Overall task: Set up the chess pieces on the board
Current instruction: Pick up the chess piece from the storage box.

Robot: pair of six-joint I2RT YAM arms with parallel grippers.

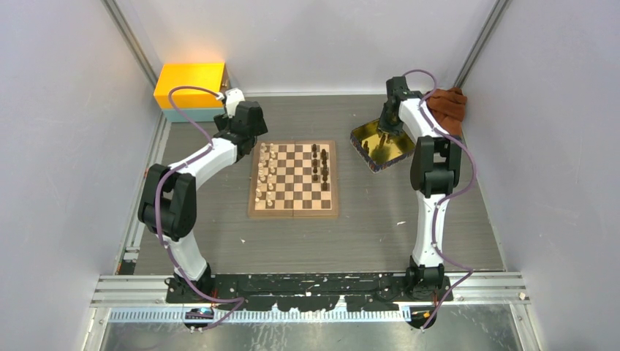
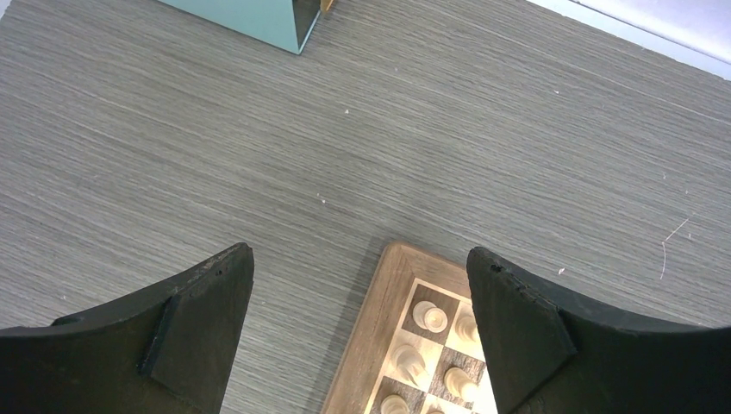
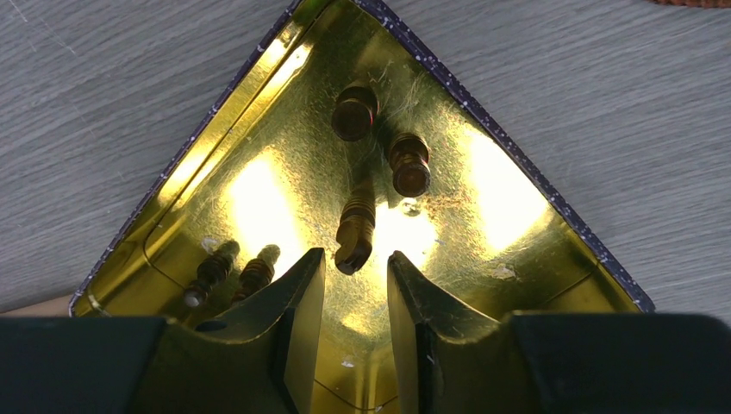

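Right gripper [image 3: 355, 257] jaws stand apart, gripping nothing, over the shiny gold square metal tray [image 3: 293, 121] where five dark brown wooden chess pieces [image 3: 355, 226] stand; left gripper [image 2: 360, 252] gapes wide by a corner of the checked wooden chessboard [image 2: 379, 302], with cream chessmen [image 2: 429, 316] standing there

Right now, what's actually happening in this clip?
The chessboard is partly set: cream pieces stand along its left side and some dark pieces along its right. The right tool hangs open inside the gold tray, its tips just short of a dark piece standing there; four more dark ones stand in the tray. The left tool is open and empty above the table, by the board's far left corner.
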